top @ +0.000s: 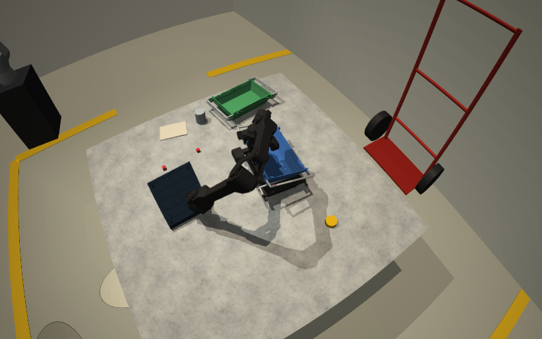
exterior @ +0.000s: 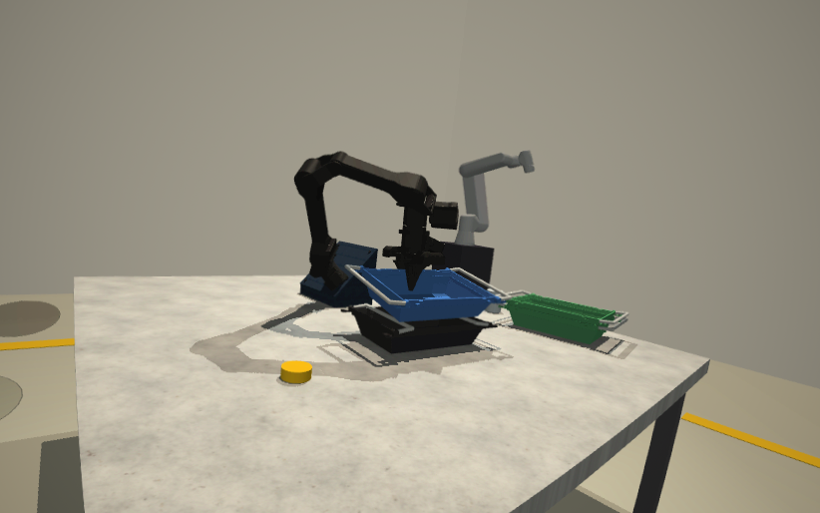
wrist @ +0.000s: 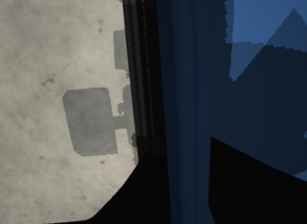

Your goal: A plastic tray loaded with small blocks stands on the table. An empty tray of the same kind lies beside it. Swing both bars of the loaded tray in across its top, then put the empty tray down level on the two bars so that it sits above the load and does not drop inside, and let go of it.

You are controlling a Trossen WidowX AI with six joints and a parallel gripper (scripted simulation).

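The blue tray point(top: 293, 160) point(exterior: 445, 310) point(wrist: 271, 15) is empty and stands right over the black tray point(top: 285, 188) point(exterior: 426, 338), looking about level. Its own grey bars stick out at its ends. My gripper point(exterior: 410, 283) point(wrist: 179, 144) is shut on the blue tray's long side wall, one finger inside it; the arm hides the fingertips in the top view. The black tray stands on the table; a grey bar point(exterior: 404, 327) shows at its near end, low beside the blue tray. The black tray's load and most of its bars are hidden, so contact between bars and blue tray cannot be told.
A green tray point(top: 244, 99) point(exterior: 557, 319) with bars stands close behind the blue one. A grey cylinder point(top: 200, 116), a beige plate point(top: 173, 130), two red cubes point(top: 198, 150) point(top: 164, 167) and a yellow disc point(top: 331, 221) point(exterior: 295, 371) are on the table. A red hand truck point(top: 395, 168) stands beyond it.
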